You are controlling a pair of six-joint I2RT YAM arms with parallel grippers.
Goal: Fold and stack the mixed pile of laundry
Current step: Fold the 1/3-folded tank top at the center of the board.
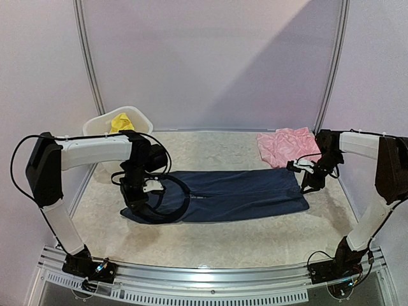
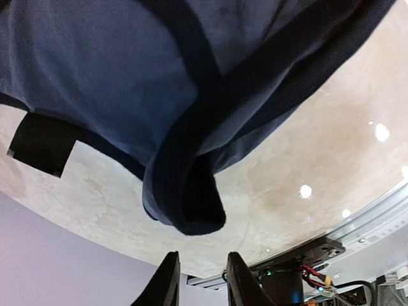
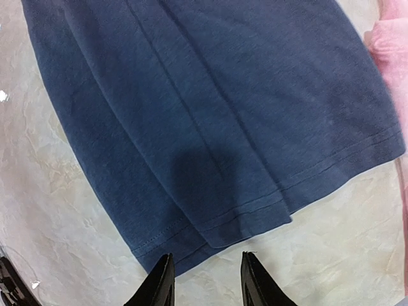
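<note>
The navy top (image 1: 223, 194) lies flat across the middle of the table, folded lengthwise. My left gripper (image 1: 136, 203) hovers at its left end. In the left wrist view the left gripper (image 2: 201, 271) is open and a curled navy strap (image 2: 185, 197) hangs just beyond the fingertips, not between them. My right gripper (image 1: 307, 186) is at the top's right end. In the right wrist view the right gripper (image 3: 205, 264) is open just off the stitched hem corner (image 3: 255, 223), holding nothing. The pink ruffled piece (image 1: 288, 145) lies at the back right. The yellow piece (image 1: 120, 121) sits in the tub.
A white plastic tub (image 1: 145, 118) stands at the back left against the wall. The garment's black trim loops over the navy cloth. A metal rail (image 1: 210, 280) runs along the near edge. A black patch (image 2: 41, 143) shows by the garment's edge.
</note>
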